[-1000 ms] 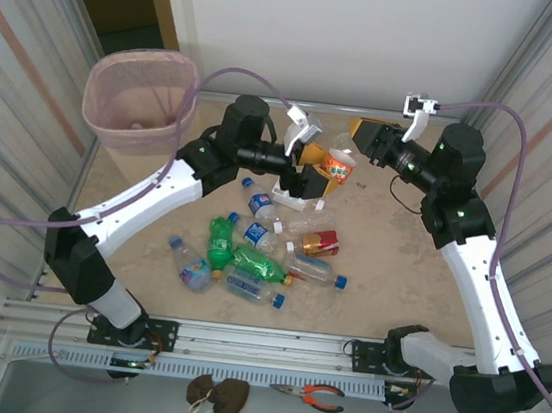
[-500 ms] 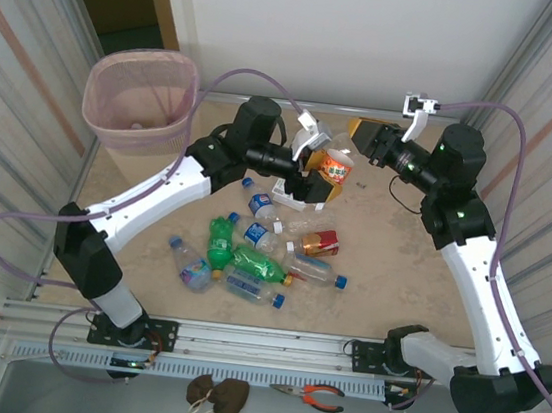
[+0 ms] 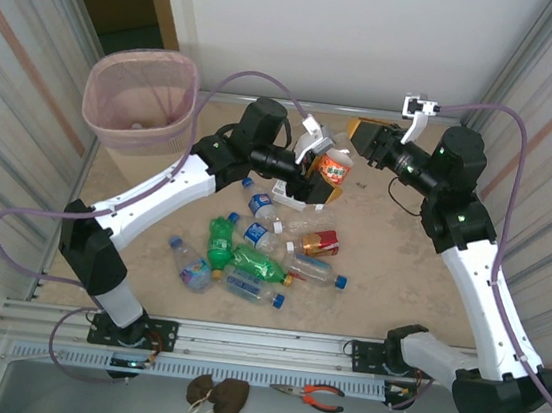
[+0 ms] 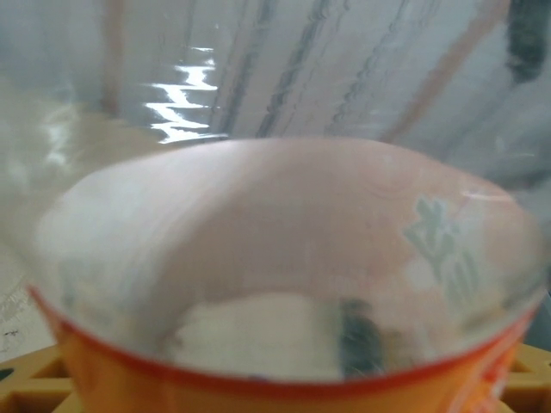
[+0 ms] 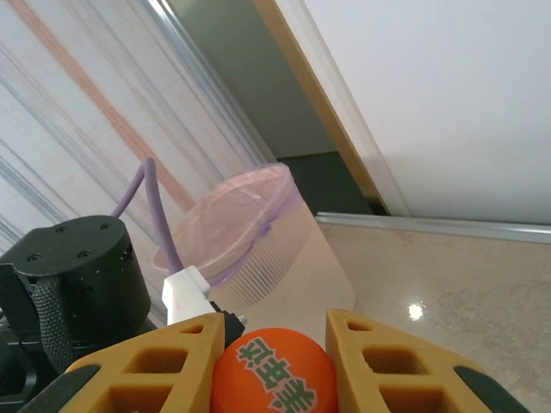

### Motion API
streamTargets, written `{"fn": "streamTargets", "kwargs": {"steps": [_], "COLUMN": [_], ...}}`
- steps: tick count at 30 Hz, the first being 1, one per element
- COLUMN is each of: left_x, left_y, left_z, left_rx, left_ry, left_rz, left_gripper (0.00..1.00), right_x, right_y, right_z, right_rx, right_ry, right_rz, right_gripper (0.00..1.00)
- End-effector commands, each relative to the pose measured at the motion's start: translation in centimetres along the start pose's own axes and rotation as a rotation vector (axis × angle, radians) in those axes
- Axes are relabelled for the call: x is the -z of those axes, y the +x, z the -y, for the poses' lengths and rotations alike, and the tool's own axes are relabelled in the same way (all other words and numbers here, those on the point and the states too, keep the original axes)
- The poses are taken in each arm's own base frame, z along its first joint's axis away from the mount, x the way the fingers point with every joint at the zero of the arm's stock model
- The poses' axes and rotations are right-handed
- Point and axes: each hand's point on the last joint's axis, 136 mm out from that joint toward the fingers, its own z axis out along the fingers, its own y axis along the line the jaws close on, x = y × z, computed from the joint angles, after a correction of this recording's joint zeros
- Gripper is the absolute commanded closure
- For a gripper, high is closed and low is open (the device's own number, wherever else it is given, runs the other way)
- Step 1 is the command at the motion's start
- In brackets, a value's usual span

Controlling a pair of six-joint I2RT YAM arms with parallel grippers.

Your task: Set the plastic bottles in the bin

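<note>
Since the earlier frame, left gripper (image 3: 314, 167) has advanced toward the far middle of the tabletop (image 3: 389, 271), and its jaws have narrowed. They now stand on either side of the orange-labelled bottle (image 3: 335, 165).

Right gripper (image 5: 274, 340) is clamped on that bottle's orange cap (image 5: 274, 380) and holds it in the air above the far half of the tabletop. The clear body sits so close to the left wrist camera that it blurs. Yellow fingers (image 4: 26, 387) show at the lower corners, but whether the pads already bear on the plastic cannot be told.

Pink bin (image 3: 138, 137) stands at the far-left corner, well apart from the held bottle. Loose bottles (image 3: 254, 261) lie clustered in the middle of the tabletop, toward its near edge.

Handling assessment: the bottle looks empty, so it is judged light. Its wall is likely thin and smooth, prone to dent under squeeze and to slip. The cap and neck are the stiff parts. The labelled band offers the better purchase for a grip across the body, with moderate closing. A secure left hold should be confirmed before the right jaws release.
</note>
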Motion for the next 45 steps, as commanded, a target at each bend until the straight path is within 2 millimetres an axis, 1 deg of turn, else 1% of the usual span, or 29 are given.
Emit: {"fn": "streamTargets", "kwargs": {"steps": [1,4,5,6,9,12,13,15,19,22,24,26,28,31,35,38,40,43,45], "left_x": [0.3,0.6,0.7,0.9,1.5,2.3,2.7,3.7,6.3,9.5,12.0,15.0,17.9,22.5,28.1,31.1,32.7,34.4,35.0], "left_y": [-0.8,-1.0,-1.2,-1.3,-1.7,-2.1,-2.2,-2.6,-3.1,-3.7,-3.9,-4.0,-4.3,-4.1,-2.8,-1.5,-0.5,1.3,2.4], "left_z": [0.3,0.5,0.5,0.6,0.7,0.6,0.5,0.2,-1.1,-2.6,-4.0,-5.5,-6.5,-8.4,-11.2,-13.0,-14.3,-16.1,-17.3], "left_rx": [-0.027,-0.039,-0.044,-0.050,-0.069,-0.079,-0.080,-0.082,-0.071,-0.043,-0.002,0.050,0.094,0.188,0.321,0.396,0.446,0.517,0.560], "left_ry": [-0.007,-0.018,-0.024,-0.029,-0.055,-0.088,-0.100,-0.134,-0.237,-0.352,-0.448,-0.544,-0.627,-0.741,-0.867,-0.936,-0.972,-1.006,-1.018], "left_rz": [0.012,0.020,0.023,0.026,0.035,0.040,0.042,0.049,0.051,0.061,0.068,0.077,0.103,0.151,0.192,0.188,0.175,0.146,0.127], "left_gripper": [0.40,0.44,0.45,0.46,0.47,0.47,0.48,0.48,0.48,0.48,0.48,0.50,0.50,0.50,0.51,0.51,0.51,0.51,0.51], "right_x": [1.4,1.6,1.5,1.7,2.1,2.9,3.0,4.3,5.3,5.5,5.4,5.3,5.2,5.1,5.0,5.0,4.9,4.8,4.8], "right_y": [-1.9,-2.0,-2.0,-2.1,-2.5,-2.9,-3.0,-3.6,-3.9,-3.8,-3.7,-3.6,-3.5,-3.4,-3.1,-3.0,-2.8,-2.6,-2.4], "right_z": [-2.7,-2.7,-2.7,-2.7,-2.8,-3.0,-2.7,-3.2,-3.0,-2.7,-2.5,-2.2,-2.1,-1.8,-1.6,-1.4,-1.2,-0.9,-0.6], "right_rx": [0.061,0.066,0.065,0.066,0.069,0.081,0.085,0.108,0.133,0.138,0.134,0.132,0.129,0.126,0.126,0.128,0.130,0.134,0.133], "right_ry": [-0.050,-0.043,-0.040,-0.035,-0.021,-0.001,0.014,0.034,0.075,0.094,0.103,0.112,0.118,0.126,0.135,0.144,0.150,0.163,0.173], "right_rz": [0.061,0.069,0.069,0.074,0.091,0.113,0.118,0.154,0.178,0.175,0.169,0.164,0.158,0.152,0.140,0.133,0.123,0.114,0.109], "right_gripper": [0.84,0.79,0.76,0.70,0.49,0.34,0.31,0.27,0.24,0.24,0.24,0.24,0.24,0.24,0.24,0.24,0.24,0.24,0.23]}}
